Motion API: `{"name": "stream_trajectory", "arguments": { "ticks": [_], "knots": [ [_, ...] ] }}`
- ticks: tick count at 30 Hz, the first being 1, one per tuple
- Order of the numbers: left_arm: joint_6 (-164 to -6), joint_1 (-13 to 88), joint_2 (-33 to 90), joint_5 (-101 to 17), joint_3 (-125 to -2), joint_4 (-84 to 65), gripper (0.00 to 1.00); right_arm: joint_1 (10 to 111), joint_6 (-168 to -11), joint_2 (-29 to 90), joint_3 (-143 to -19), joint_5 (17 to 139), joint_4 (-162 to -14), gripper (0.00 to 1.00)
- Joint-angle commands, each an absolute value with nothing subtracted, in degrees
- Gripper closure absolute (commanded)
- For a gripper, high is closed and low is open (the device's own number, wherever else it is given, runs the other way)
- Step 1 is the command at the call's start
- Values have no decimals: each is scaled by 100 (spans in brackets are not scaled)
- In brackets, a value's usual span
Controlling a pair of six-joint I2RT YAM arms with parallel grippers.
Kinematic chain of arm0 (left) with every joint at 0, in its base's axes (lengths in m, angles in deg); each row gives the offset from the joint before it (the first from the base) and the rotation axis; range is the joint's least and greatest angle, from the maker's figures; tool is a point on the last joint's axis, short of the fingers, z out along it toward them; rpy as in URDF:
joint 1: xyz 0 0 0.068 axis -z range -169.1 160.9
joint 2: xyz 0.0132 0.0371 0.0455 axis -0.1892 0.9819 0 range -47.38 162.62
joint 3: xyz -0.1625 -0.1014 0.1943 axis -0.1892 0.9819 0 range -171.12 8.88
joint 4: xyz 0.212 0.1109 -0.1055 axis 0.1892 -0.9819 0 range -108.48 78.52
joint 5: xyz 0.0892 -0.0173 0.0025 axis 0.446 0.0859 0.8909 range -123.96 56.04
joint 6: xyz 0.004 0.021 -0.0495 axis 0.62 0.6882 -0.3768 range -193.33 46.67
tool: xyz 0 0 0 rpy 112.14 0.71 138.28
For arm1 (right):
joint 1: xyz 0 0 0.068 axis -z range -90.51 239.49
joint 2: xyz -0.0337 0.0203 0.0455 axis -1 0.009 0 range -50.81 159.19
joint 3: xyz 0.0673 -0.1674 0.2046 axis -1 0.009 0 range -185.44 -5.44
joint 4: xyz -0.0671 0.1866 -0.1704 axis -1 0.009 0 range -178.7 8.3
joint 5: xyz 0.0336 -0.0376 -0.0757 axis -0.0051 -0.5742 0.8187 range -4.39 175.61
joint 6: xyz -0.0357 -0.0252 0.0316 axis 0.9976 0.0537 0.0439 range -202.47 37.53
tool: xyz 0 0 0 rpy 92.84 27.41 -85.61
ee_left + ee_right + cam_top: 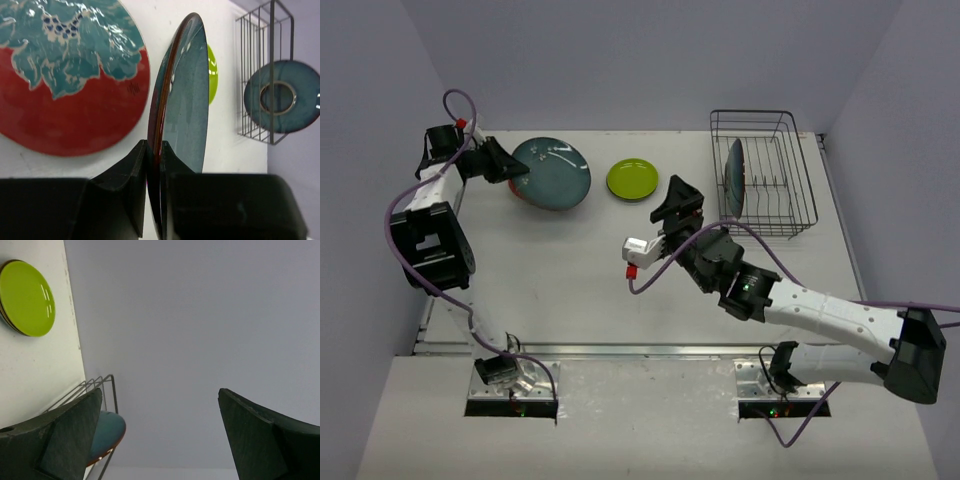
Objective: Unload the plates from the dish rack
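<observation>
My left gripper (507, 166) is shut on the rim of a dark teal-blue plate (554, 172) at the back left. In the left wrist view the fingers pinch that plate (184, 100) edge-on at my left gripper (155, 148). It is held over a red plate with a teal pattern (70, 100), whose red edge peeks out (523, 197). A lime green plate (632, 179) lies flat mid-table. The dish rack (750, 112) at the back right holds one upright teal plate (734, 178). My right gripper (678, 203) is open and empty, left of the rack.
The white table (570, 290) ends at grey walls at the back and both sides. The rack (272, 30) stands close to the right wall. The right arm's white forearm (830, 315) and purple cables cross the near right of the table.
</observation>
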State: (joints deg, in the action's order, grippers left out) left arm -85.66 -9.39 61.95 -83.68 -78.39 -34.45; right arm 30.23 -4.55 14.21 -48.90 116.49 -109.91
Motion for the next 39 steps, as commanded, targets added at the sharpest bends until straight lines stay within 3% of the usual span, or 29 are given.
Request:
{"name": "stream_trajectory", "arguments": {
  "ticks": [1, 14, 21, 24, 27, 28, 31, 35, 39],
  "knots": [
    [-9934, -922, 6517, -8792, -8468, -2041, 100, 3271, -1703, 1368, -5411, 11927, -9935, 1],
    [-10553, -1179, 7743, -8525, -8989, -986, 100, 3924, -3391, 1432, -6389, 11815, -8299, 1],
    [-10273, -1204, 8008, -8224, -9164, -1263, 99, 4149, -3915, 1403, -6632, 11738, -7854, 1],
    [-9929, -1211, 7985, -7961, -9108, -1682, 87, 4312, -4454, 1368, -6853, 11667, -7629, 1],
    [-9577, -1212, 7840, -7572, -8904, -1954, 60, 4710, -5480, 1371, -7170, 11419, -7134, 1],
    [-9478, -1204, 7717, -7317, -8850, -2017, 46, 4956, -5768, 1397, -7355, 11261, -7007, 1],
    [-9093, -1195, 7449, -6759, -8656, -2255, 29, 5412, -6885, 1549, -7783, 10767, -6314, 1],
    [-8517, -1123, 7096, -5813, -8608, -2613, 16, 6208, -7969, 1899, -8325, 9904, -5461, 1],
    [-7745, -793, 6464, -4121, -8403, -2777, 14, 7068, -8780, 2349, -8770, 8876, -4816, 1]
  ]
}}
